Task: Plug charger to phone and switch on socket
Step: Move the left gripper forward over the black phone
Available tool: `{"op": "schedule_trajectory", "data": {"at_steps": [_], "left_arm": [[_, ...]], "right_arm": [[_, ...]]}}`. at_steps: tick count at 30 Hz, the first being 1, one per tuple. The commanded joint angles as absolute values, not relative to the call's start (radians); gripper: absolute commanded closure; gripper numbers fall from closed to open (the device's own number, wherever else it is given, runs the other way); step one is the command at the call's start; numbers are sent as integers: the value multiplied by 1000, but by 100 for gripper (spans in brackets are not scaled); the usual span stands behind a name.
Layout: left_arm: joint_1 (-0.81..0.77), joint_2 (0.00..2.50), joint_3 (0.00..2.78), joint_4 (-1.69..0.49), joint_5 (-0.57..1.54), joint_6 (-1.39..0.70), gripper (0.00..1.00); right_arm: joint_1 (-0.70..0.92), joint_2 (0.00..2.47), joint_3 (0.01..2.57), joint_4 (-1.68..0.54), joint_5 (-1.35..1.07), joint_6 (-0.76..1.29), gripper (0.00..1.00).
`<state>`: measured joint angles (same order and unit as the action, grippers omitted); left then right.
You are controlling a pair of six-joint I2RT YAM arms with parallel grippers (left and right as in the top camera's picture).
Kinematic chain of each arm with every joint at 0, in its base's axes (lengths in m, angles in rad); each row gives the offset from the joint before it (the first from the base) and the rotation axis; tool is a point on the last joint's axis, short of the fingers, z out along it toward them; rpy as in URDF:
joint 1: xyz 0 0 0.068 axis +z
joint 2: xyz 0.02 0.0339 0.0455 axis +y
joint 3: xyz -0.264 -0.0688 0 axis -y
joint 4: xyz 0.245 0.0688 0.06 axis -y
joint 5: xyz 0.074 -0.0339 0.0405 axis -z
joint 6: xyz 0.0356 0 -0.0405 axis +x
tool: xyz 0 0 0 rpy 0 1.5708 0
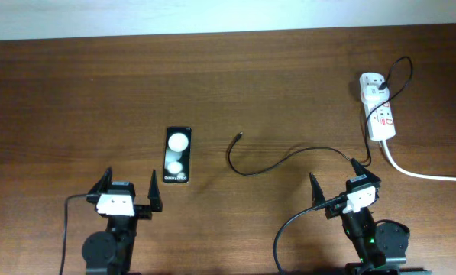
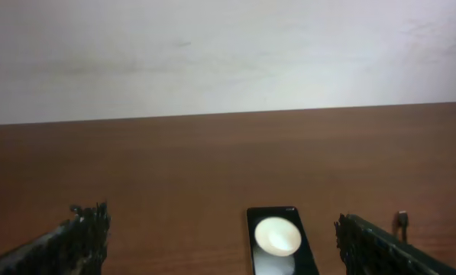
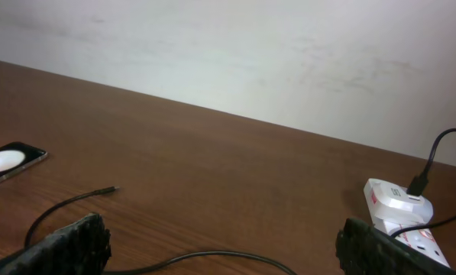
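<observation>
The phone (image 1: 177,156) lies flat left of the table's middle, black, with two white round spots; it also shows in the left wrist view (image 2: 277,241) and the right wrist view (image 3: 6,162). The charger cable (image 1: 277,163) curves across the table, its connector tip (image 1: 240,137) lying free right of the phone, and runs to the white plug on the socket (image 1: 378,107) at the far right. The socket also shows in the right wrist view (image 3: 402,214). My left gripper (image 1: 128,192) is open and empty, near the phone's front end. My right gripper (image 1: 336,180) is open and empty over the cable.
The socket's thick white cord (image 1: 426,174) trails off the right edge. A pale wall (image 2: 228,53) stands behind the table's far edge.
</observation>
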<state>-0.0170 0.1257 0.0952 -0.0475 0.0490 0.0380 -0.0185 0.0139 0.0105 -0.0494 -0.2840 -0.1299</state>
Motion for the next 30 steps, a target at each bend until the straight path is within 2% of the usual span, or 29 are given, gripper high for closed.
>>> {"op": "schedule_trajectory", "data": {"at_steps": [1, 8, 14, 25, 27, 30], "left_arm": [[-12, 264, 228, -44, 84, 39, 1], [-12, 579, 461, -51, 135, 40, 1], [-12, 799, 655, -144, 139, 39, 1], [-13, 1211, 1170, -570, 152, 43, 1], [-20, 1332, 1332, -724, 203, 70, 1], [-49, 1396, 1381, -788, 202, 70, 1]], "right_arm": [[-12, 6, 6, -56, -276, -123, 1], [-12, 6, 6, -56, -276, -123, 1], [-12, 6, 6, -56, -276, -123, 1], [-12, 6, 6, -56, -276, -123, 1], [-12, 6, 6, -56, -276, -123, 1], [-12, 6, 6, -56, -276, -123, 1]]}}
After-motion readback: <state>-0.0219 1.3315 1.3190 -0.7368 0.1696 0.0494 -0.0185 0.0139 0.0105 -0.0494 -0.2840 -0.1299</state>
